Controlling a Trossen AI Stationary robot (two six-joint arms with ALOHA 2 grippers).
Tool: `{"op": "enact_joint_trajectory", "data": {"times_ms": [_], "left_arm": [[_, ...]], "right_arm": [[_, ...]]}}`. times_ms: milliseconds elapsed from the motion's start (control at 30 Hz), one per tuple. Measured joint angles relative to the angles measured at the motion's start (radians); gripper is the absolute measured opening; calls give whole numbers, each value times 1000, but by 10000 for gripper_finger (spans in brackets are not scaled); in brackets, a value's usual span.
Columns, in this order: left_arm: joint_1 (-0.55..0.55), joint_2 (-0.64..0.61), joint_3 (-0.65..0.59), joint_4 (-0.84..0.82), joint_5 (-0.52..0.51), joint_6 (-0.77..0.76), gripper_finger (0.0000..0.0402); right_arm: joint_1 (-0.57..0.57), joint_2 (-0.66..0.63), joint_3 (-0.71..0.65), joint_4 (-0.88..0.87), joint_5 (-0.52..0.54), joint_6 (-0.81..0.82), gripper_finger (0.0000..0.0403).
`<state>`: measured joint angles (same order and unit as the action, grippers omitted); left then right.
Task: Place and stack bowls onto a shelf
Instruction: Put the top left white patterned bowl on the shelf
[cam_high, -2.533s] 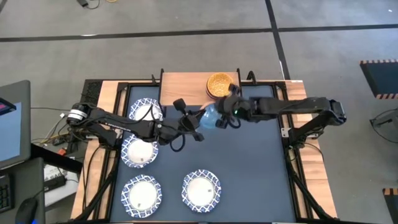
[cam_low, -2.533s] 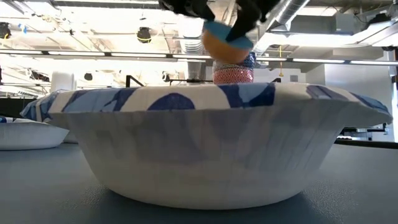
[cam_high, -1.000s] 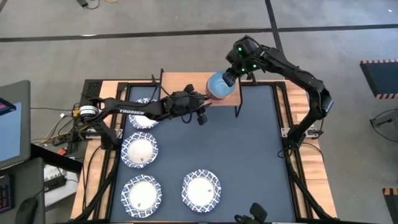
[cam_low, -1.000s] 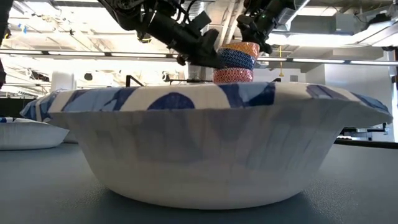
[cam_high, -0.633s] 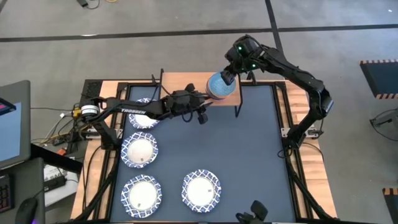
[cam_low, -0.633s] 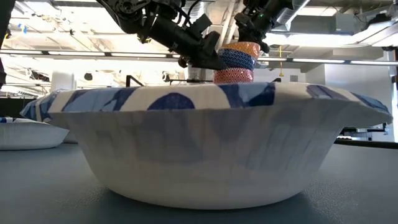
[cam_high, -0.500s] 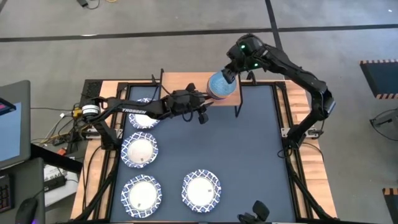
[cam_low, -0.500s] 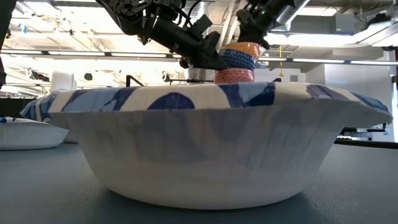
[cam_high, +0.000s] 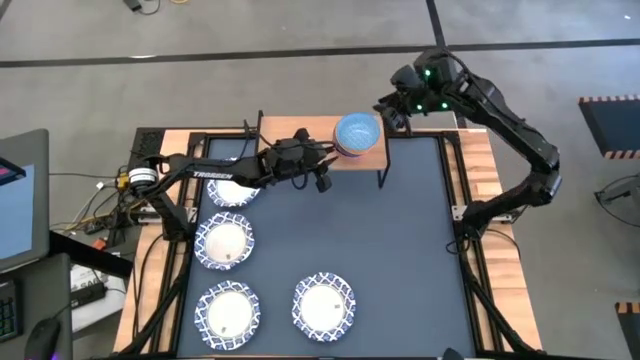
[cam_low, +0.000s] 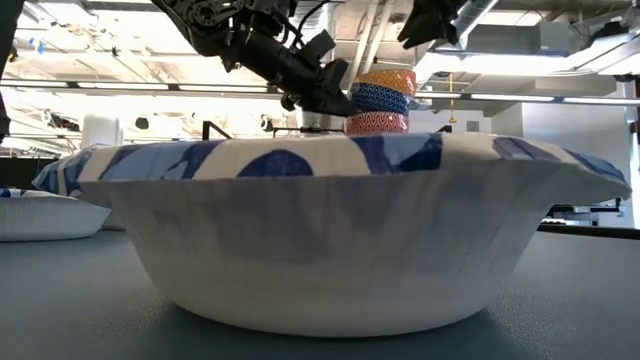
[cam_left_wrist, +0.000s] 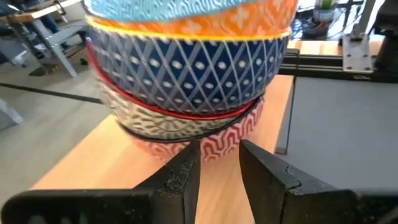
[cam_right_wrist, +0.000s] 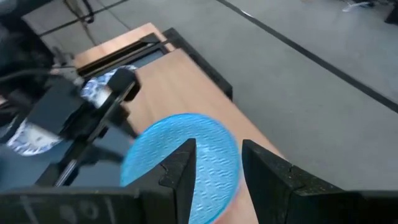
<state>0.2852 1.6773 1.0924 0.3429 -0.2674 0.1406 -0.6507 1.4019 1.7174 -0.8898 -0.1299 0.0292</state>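
On the shelf (cam_high: 300, 134), at the table's far edge, stands a stack of small bowls (cam_high: 356, 133): red at the bottom (cam_left_wrist: 155, 144), then grey-blue, then yellow-orange, with light blue on top (cam_right_wrist: 158, 149). My left gripper (cam_left_wrist: 219, 149) reaches in level from the table's left. It is open by a narrow gap, and its tips stand at the foot of the stack (cam_low: 378, 100). My right gripper (cam_high: 388, 108) hangs open above and to the right of the stack, with nothing between its fingers (cam_right_wrist: 267, 171). My left gripper comes level at the red bottom bowl's side wall (cam_left_wrist: 221, 138), just above the shelf board (cam_left_wrist: 93, 162). Nothing sits between its fingers. Whether the tips touch the bowl I cannot tell.
Several wide white bowls with blue rims lie on the dark table: one under my left arm (cam_high: 232, 178), one below it (cam_high: 224, 242) and two by the near edge (cam_high: 229, 311) (cam_high: 324, 304). One fills the low view's foreground (cam_low: 330, 230). The table's right half is bare.
My right gripper has come off the light blue top bowl. It rose and drew back toward the table's far right corner. The bowl stays on top of the stack.
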Motion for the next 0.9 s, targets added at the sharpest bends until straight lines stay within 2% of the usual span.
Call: {"op": "enact_joint_trajectory", "data": {"times_ms": [200,400,600,667,767,900], "left_arm": [[-30,-115,0,-207,-62,23,100],[-100,-305,0,-650,-67,-60,100],[-232,-450,-2,-1109,-54,-203,100],[-263,-473,-36,-1174,-69,-277,100],[-275,-493,-114,-1182,-114,-360,100],[-238,-494,-228,-1180,-114,-381,100]], "right_arm": [[82,-110,-182,115,18,27,157],[221,-243,-480,329,53,78,157],[400,-362,-740,664,57,131,157],[457,-376,-796,746,58,131,157],[528,-368,-843,795,94,131,157],[583,-349,-865,815,148,131,157]]}}
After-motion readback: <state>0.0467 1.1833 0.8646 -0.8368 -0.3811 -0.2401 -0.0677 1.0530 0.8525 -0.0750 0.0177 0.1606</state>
